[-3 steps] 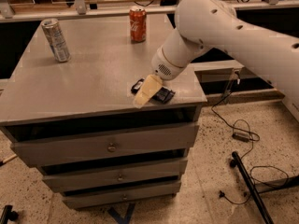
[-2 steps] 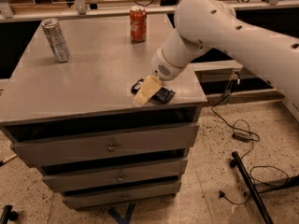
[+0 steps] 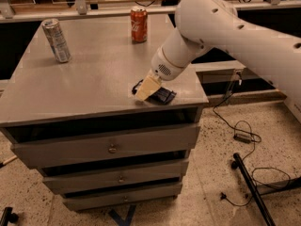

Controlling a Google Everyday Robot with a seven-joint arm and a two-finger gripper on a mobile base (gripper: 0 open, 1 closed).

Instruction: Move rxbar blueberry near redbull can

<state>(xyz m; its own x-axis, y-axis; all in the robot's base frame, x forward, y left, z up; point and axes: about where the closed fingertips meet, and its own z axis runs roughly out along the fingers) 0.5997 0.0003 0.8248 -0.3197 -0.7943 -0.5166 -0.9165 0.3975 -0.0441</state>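
1. Camera view, task objects. Gripper (image 3: 147,88) sits low at the front right edge of the grey drawer cabinet (image 3: 94,84), directly over the rxbar blueberry (image 3: 164,96). The bar lies flat on the top and is partly hidden beneath the gripper.
2. Camera view, grip. Whether the gripper is closed on the bar or merely resting over it cannot be told.
3. Camera view, progress. The redbull can (image 3: 56,40) stands upright at the far left corner, well apart from the bar. The bar appears unlifted, so the approach looks done, while the carry across the top and the release beside the can remain.
4. Camera view, counts. One snack bar, one redbull can, one red cola can (image 3: 138,24) at the far edge, one gripper, three drawers.
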